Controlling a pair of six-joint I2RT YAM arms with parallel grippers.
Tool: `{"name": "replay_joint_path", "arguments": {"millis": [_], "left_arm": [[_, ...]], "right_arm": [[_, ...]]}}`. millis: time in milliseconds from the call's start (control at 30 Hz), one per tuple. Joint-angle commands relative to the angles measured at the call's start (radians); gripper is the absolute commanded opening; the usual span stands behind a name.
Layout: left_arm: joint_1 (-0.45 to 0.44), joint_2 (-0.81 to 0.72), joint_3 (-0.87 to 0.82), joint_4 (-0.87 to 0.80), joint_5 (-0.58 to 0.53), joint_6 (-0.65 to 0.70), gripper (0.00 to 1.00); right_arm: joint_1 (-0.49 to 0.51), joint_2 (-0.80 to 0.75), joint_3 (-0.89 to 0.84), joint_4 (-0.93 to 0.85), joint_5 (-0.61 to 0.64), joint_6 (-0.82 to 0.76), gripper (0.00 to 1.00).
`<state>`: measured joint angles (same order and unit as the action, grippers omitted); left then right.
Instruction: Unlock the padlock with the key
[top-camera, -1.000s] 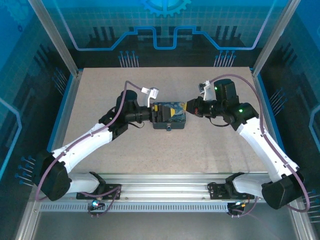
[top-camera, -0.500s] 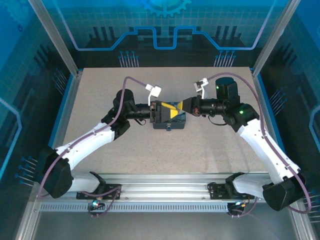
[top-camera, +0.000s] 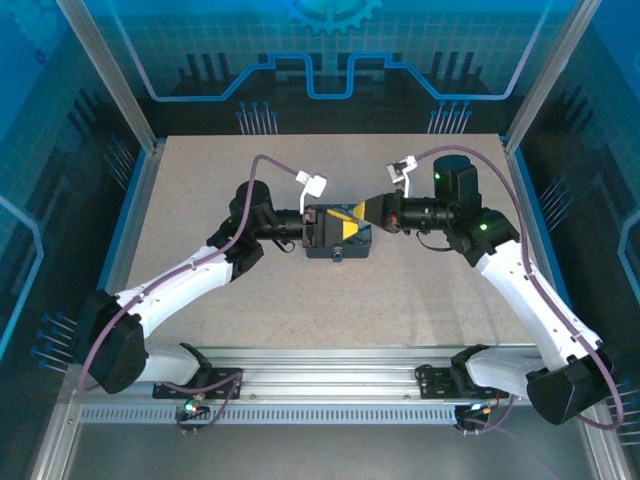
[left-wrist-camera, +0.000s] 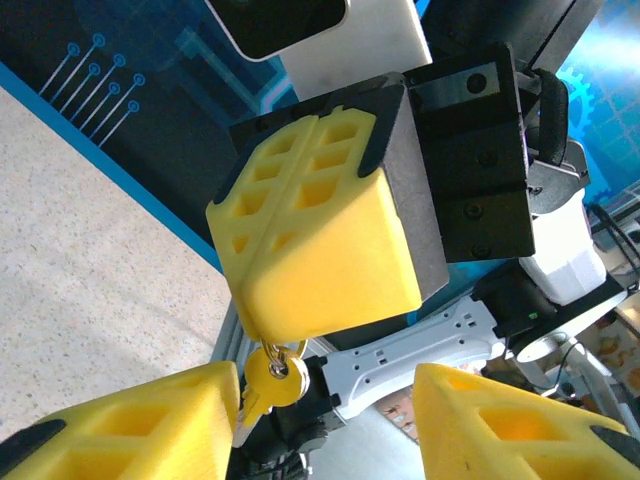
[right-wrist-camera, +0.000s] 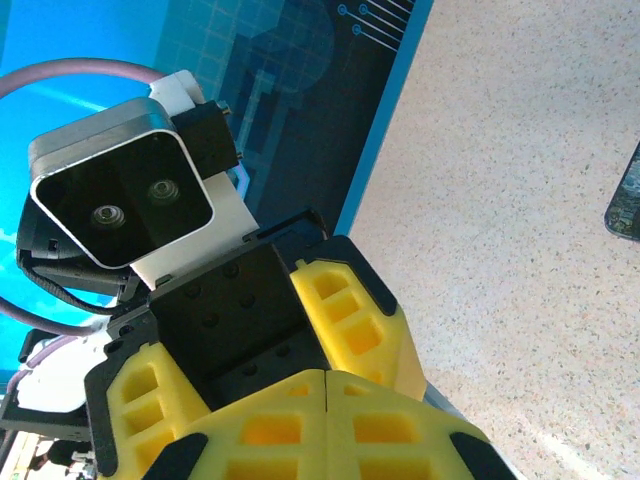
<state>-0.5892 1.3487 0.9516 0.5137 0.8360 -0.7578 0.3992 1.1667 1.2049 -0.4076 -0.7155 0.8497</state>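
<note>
Yellow pads of your right gripper (left-wrist-camera: 305, 255) press together, pinching the ring of a brass key (left-wrist-camera: 272, 378) that dangles beneath them. Your left gripper (left-wrist-camera: 330, 425) gapes just opposite, both over a dark box (top-camera: 338, 245).

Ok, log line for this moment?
right gripper: jaws shut, key dangling from tips | left gripper: jaws open, key between them, no grip yet

I see bright, even overhead light across the surface (top-camera: 330, 300), only faint soft shadows near its middle, blue glow off the back wall (top-camera: 330, 60).
</note>
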Motion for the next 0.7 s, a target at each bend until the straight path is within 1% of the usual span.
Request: {"name": "replay_joint_path", "arguments": {"millis": [0,100,167,267,333,467,667], "left_arm": [[-0.004,-0.013,-0.004,0.005,0.017,0.026,0.46],[-0.004,-0.021,-0.004,-0.015,0.014,0.038,0.41],[-0.004,-0.028,-0.004,-0.036,0.01,0.053,0.35],[-0.004,-0.033,-0.007,-0.051,0.007,0.062,0.33],[-0.004,-0.03,-0.005,-0.052,0.009,0.061,0.26],[-0.004,-0.031,-0.008,-0.056,0.006,0.063,0.23],[-0.002,-0.048,-0.009,-0.11,-0.005,0.099,0.12]], "right_arm": [[0.009,-0.02,-0.012,0.021,-0.022,0.008,0.0],[0.006,-0.021,-0.014,0.014,-0.021,0.003,0.0],[0.002,-0.022,-0.016,0.01,-0.022,0.002,0.0],[0.0,-0.022,-0.019,0.011,-0.027,0.003,0.0],[0.001,-0.023,-0.02,0.012,-0.024,0.004,0.0],[0.0,-0.024,-0.016,0.003,-0.022,-0.001,0.0],[-0.006,-0.024,-0.015,-0.012,-0.028,-0.012,0.01]]}}
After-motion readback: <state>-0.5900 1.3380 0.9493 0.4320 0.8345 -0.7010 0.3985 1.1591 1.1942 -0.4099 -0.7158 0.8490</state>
